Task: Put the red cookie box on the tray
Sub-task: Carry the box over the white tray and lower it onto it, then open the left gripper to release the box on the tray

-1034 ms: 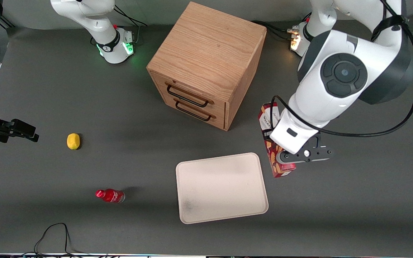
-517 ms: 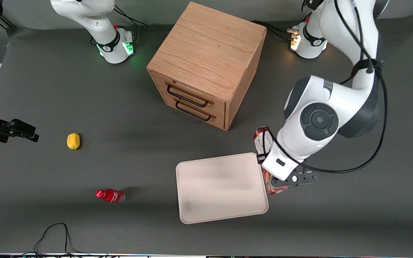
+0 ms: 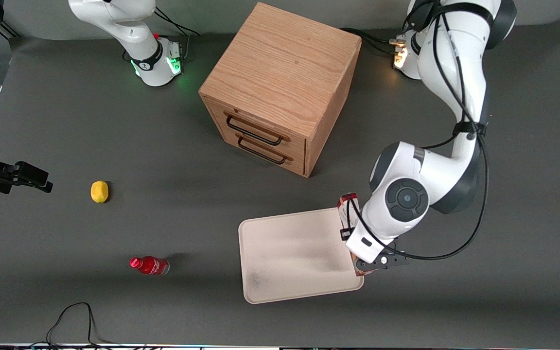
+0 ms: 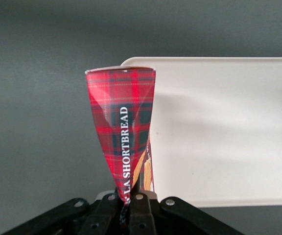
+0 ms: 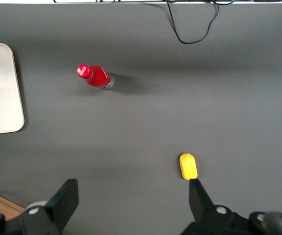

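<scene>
Overhead, the left arm's gripper [image 3: 368, 266] was clamped on the red cookie box [image 3: 347, 210], holding the carton lengthwise along the tray [image 3: 289, 253] edge that faces the working arm's end of the table. In the left wrist view the fingers [image 4: 140, 205] pinched the middle of the red cookie box [image 4: 124, 129], and the carton ran away from them, one end over that rim. Whether the box touched the tray could not be told.

The carton was slim cardboard printed in red tartan, with white lettering reading "SHORTBREAD" down one face and a strip of tan biscuit artwork beside it. Cream-white and matte, the tray [image 4: 229, 127] was a flat rectangle with rounded corners, a low raised rim and a faint grey smudge near its corner closest to the front camera.

A square oak-grained cabinet [image 3: 280, 87] with two black wire-handled drawers stood on the dark grey matte table [image 3: 114, 136] near its edge farthest from the front camera. Toward the parked arm's end lay a small yellow lemon-shaped object [image 3: 99, 191] and a glossy red bottle [image 3: 149, 265] on its side.
</scene>
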{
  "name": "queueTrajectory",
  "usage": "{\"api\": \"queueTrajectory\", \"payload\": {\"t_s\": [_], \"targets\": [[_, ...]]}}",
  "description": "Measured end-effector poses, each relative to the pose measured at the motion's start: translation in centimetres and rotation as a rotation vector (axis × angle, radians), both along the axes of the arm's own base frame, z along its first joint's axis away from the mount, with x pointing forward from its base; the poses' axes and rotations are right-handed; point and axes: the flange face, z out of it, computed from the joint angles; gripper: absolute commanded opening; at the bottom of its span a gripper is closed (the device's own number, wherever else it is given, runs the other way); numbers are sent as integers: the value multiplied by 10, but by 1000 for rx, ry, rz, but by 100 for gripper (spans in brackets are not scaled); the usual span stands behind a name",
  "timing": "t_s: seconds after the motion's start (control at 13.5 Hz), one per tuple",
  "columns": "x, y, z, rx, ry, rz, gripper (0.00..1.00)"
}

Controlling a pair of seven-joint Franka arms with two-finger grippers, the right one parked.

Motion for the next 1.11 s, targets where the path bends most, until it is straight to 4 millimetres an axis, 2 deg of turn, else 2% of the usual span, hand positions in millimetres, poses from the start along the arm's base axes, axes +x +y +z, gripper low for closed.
{"api": "queueTrajectory", "payload": {"t_s": [0.3,0.81,0.89,0.96,1.03,1.11], "targets": [[3,-4,-44,4,13,-1,0],[0,-13,-91,-17,-14,-4,0],[-1,-15,-94,-20,-17,-5,55],[-2,-15,-96,-21,-16,-6,93],[-2,-15,-97,-20,-16,-7,100],[-2,-15,-96,-20,-17,-7,100]]}}
